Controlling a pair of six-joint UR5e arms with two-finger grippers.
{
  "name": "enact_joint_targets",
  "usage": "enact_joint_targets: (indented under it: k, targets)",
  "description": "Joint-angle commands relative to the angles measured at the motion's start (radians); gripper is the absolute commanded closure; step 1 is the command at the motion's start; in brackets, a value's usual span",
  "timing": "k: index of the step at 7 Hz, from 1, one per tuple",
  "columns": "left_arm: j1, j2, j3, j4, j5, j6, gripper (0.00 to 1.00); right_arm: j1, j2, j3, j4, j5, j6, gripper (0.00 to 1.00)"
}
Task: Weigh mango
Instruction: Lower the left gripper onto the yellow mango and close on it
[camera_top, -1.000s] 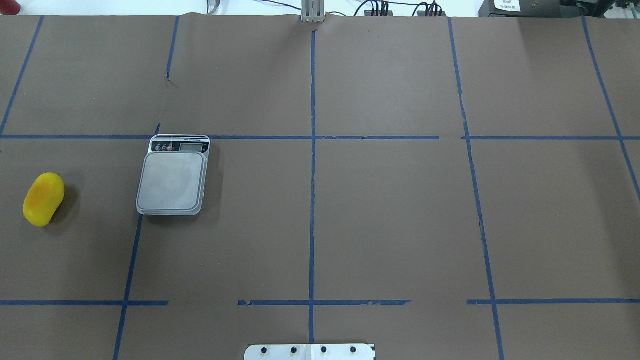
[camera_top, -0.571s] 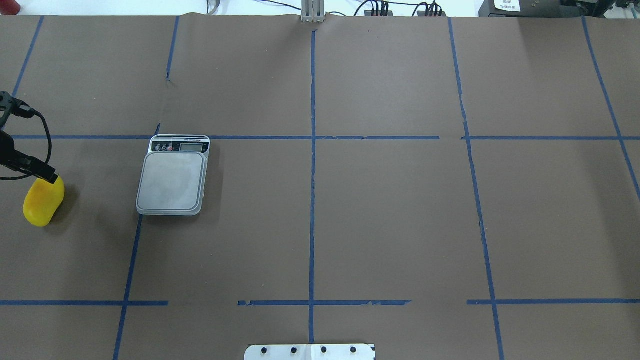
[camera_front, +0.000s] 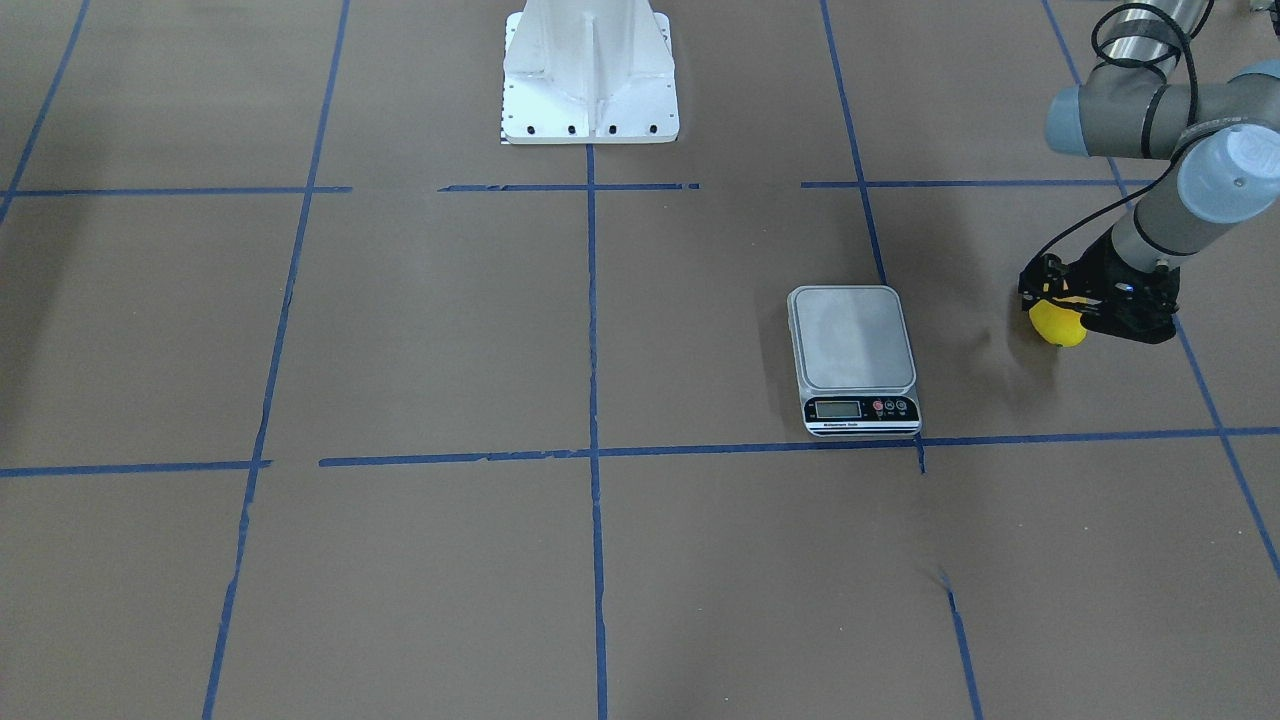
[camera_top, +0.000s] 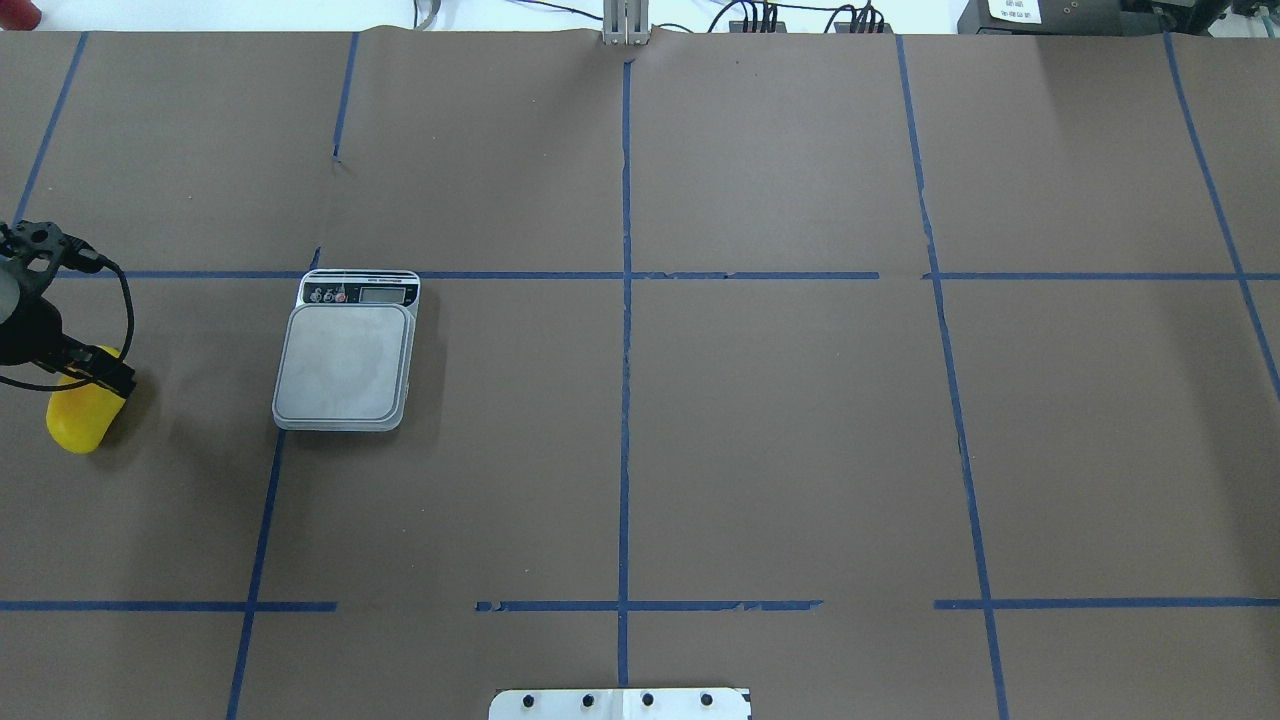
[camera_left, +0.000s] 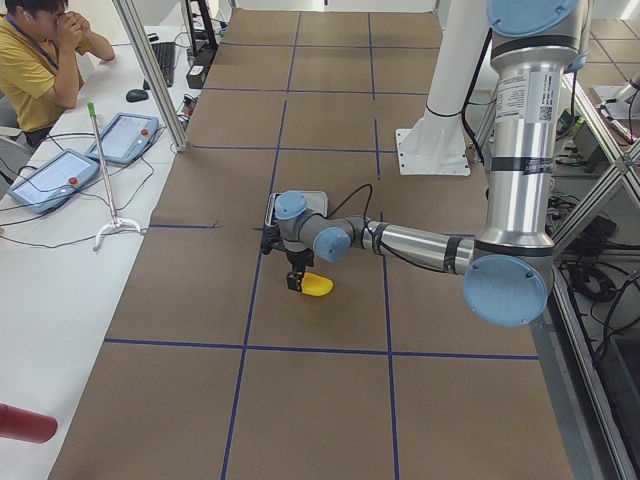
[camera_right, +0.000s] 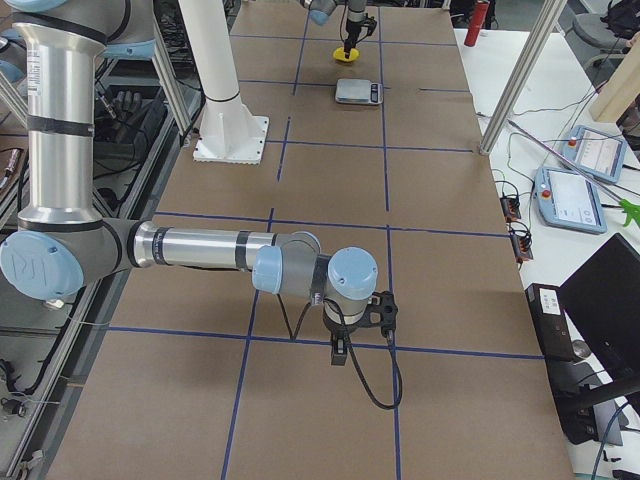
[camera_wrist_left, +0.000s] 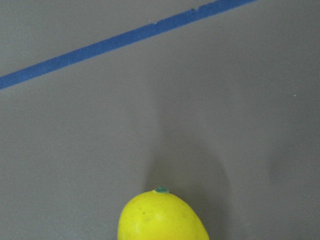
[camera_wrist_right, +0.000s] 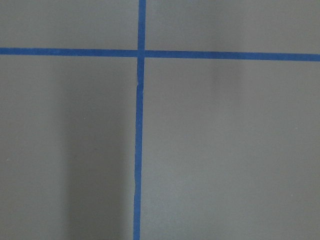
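The mango lies on the brown table at the far left, left of the scale. It is bright yellow and oblong. My left gripper sits low over the mango's far end, its jaws open on either side of it. The front view shows the same gripper, mango and scale, whose platform is bare. The left wrist view shows only the mango's tip. My right gripper shows only in the exterior right view, low over the table far from the scale; I cannot tell whether it is open.
Blue tape lines divide the brown table into squares. The robot's white base stands at the table's near middle. An operator sits past the far edge beside tablets.
My left arm has come in from the left edge and moved over the mango's far end, then a little further right and down. The mango and scale have not moved.
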Motion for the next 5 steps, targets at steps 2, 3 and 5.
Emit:
enact_joint_targets:
  k: [2, 3, 5]
  targets:
    - [0.007, 0.002, 0.035, -0.024, -0.001, -0.003, 0.87, 0.000, 0.000, 0.000, 0.000, 0.000, 0.000, 0.00]
    - [0.001, 0.010, -0.015, -0.021, -0.013, -0.018, 1.00, 0.000, 0.000, 0.000, 0.000, 0.000, 0.000, 0.00]
    - [0.009, -0.046, -0.102, -0.012, -0.092, -0.230, 1.00, 0.000, 0.000, 0.000, 0.000, 0.000, 0.000, 0.00]
